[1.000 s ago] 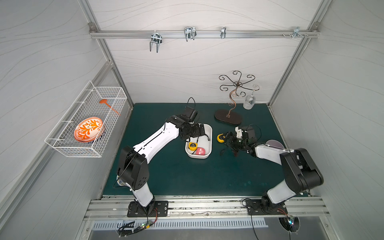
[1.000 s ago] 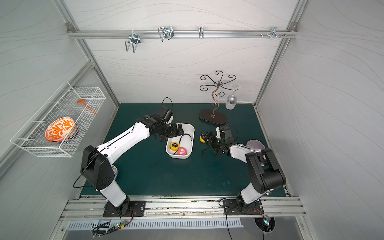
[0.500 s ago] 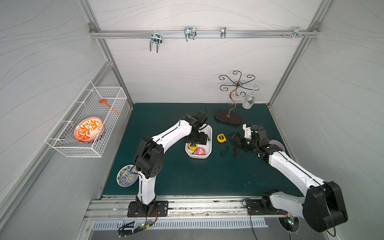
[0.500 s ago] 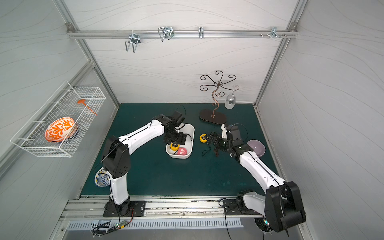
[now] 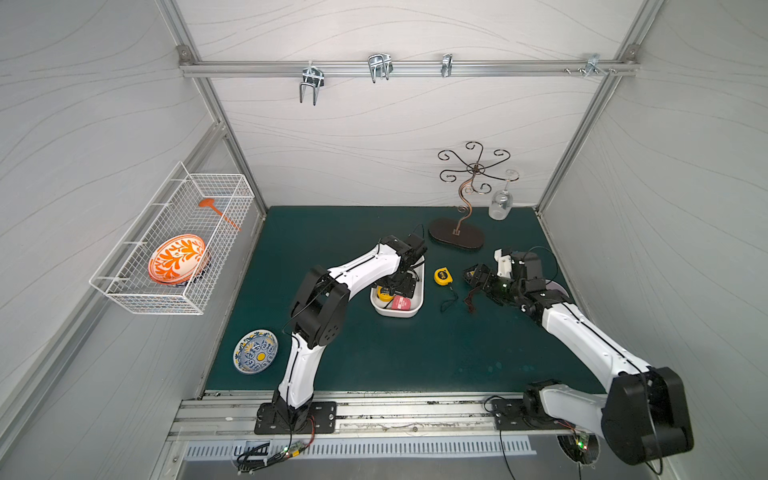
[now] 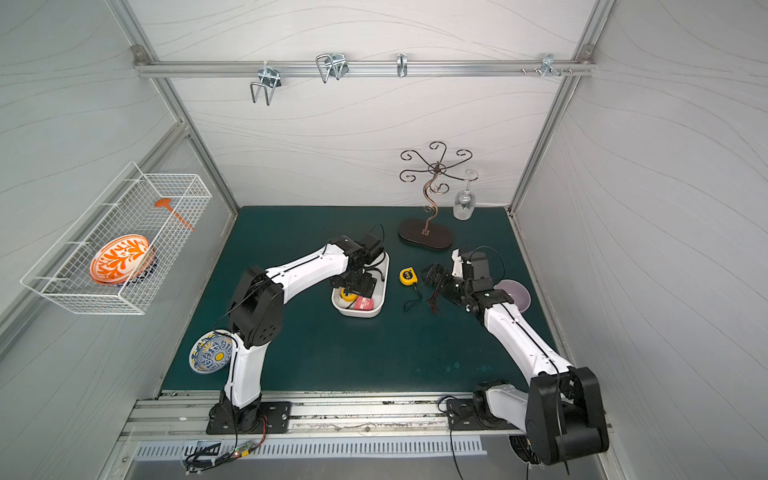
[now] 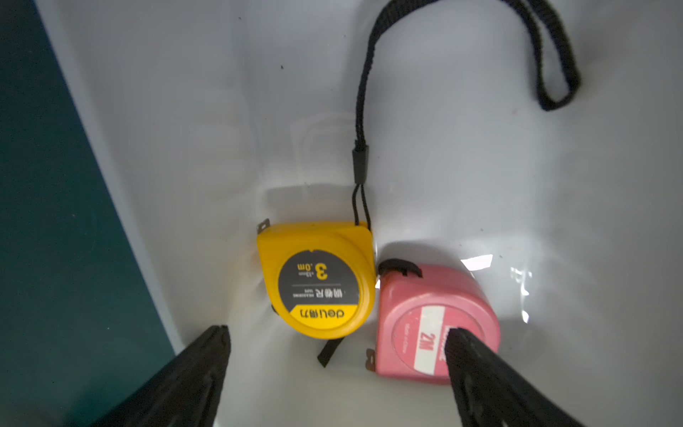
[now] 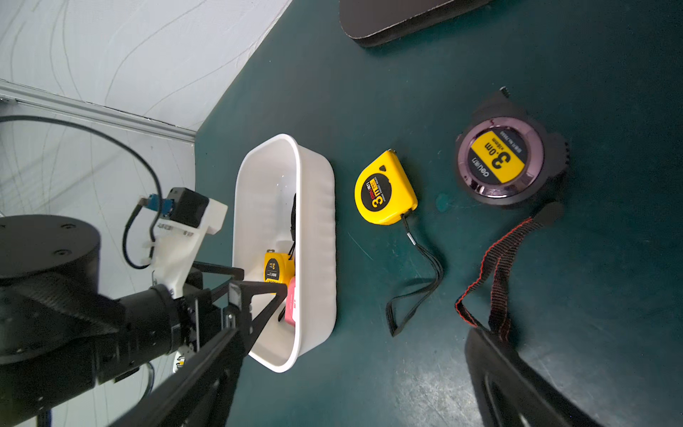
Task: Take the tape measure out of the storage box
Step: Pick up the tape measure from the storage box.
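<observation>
Fingers (image 7: 184,377) of our left gripper (image 7: 338,331), spread, are still above the tapes in the box (image 7: 221,148), one over the pink tape (image 7: 425,307); beyond, our right gripper (image 5: 478,278), spread too, still hovers over the mat (image 5: 374,353). Grasp next, we judge.

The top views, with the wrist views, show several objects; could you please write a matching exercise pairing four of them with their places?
Things:
1. pink tape measure
2. black tape measure
3. orange plate
4. wine glass
Places:
A. hanging from the metal stand
B. inside the storage box
C. on the green mat
D. in the wire basket
Pairs: 1-B, 2-C, 3-D, 4-A.
</observation>
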Robot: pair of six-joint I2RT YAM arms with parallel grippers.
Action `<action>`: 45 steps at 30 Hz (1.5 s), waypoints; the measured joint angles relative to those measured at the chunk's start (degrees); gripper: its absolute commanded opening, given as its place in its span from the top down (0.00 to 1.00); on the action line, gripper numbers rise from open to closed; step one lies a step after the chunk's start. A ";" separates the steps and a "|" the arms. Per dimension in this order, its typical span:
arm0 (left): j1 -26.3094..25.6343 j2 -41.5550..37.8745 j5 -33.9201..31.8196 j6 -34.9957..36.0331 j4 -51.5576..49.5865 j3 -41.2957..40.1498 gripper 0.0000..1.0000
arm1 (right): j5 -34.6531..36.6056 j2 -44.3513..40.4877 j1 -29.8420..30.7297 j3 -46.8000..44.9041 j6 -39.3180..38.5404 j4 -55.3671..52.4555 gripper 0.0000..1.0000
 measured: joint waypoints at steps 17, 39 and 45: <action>-0.13 5.27 -0.15 -3.98 2.56 1.18 0.06 | -1.97 -0.81 -3.19 0.00 -0.15 -0.07 0.01; 0.61 5.16 5.40 -10.19 5.14 0.94 0.69 | -2.86 -1.97 -4.94 -0.63 -0.94 -0.07 0.01; 1.25 5.07 5.40 -10.19 5.09 0.94 1.00 | -3.54 -2.01 -5.01 -0.85 -0.94 0.09 0.01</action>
